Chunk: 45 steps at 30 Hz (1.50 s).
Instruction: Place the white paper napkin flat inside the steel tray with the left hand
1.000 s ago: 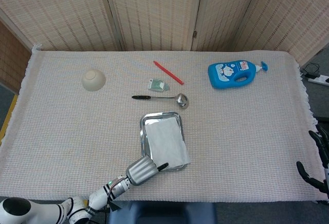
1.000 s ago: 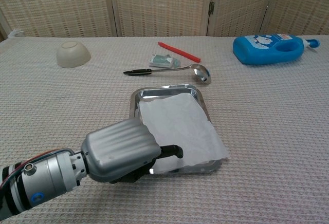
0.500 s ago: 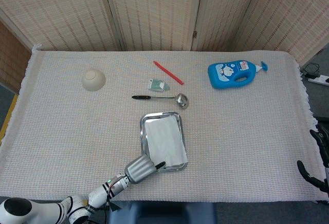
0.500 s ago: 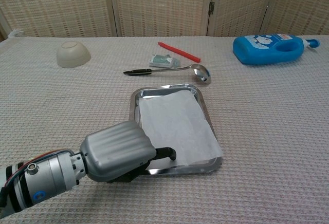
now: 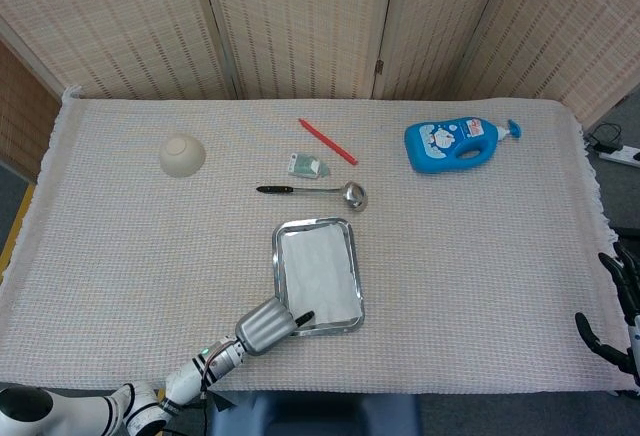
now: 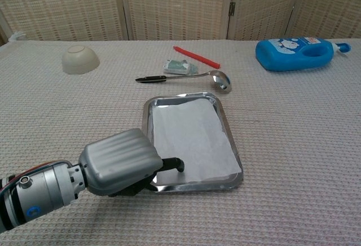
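The white paper napkin (image 6: 190, 137) lies flat in the rectangular steel tray (image 6: 231, 142), the left hand (image 6: 121, 162) (fingers curled, gripping nothing visible) at its near-left corner.

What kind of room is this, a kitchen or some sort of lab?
Probably a staged test setup, not a kitchen: a cloth-covered table backed by folding woven screens, with unrelated items laid out, a ladle and a blue detergent bottle.

We see the white napkin (image 6: 190, 139) lying flat inside the shiny rectangular steel tray (image 6: 231, 140), which sits near the table's front edge, its long side running away from us.
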{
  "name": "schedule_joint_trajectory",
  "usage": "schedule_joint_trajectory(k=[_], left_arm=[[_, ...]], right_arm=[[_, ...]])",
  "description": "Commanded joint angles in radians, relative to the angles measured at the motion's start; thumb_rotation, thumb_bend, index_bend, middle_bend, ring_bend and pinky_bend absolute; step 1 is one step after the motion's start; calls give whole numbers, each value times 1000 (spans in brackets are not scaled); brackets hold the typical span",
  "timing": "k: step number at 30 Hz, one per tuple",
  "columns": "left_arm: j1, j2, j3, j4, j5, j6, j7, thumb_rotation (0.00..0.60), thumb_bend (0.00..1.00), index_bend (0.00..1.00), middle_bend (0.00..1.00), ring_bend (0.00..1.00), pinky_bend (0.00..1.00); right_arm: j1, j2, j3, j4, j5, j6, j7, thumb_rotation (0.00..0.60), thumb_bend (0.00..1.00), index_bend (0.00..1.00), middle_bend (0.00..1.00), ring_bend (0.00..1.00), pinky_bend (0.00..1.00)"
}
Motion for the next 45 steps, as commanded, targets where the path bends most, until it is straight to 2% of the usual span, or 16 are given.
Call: schedule_joint_trajectory(k=[1, 33, 42, 45], left_arm=[[1, 2, -1, 2, 0, 1, 1, 600, 1000, 282, 1000, 1000, 1000], [15, 24, -12, 0, -11, 9, 15, 600, 1000, 267, 1000, 1000, 1000], [21, 64, -23, -79, 22, 72, 0, 600, 996, 217, 1000, 1000, 1000], [28, 89, -30, -115, 44, 117, -4, 600, 957, 187, 1000, 1000, 1000]], right_arm=[[1, 0, 0, 0, 1, -2, 0, 600, 427, 0, 0, 0, 0], [5, -7, 3, -2, 3, -7, -12, 600, 427, 0, 0, 0, 0], [6, -7, 2, -1, 1, -8, -13, 600, 426, 0, 0, 0, 0], [5, -7, 0, -1, -3, -6, -13, 600, 427, 0, 0, 0, 0]])
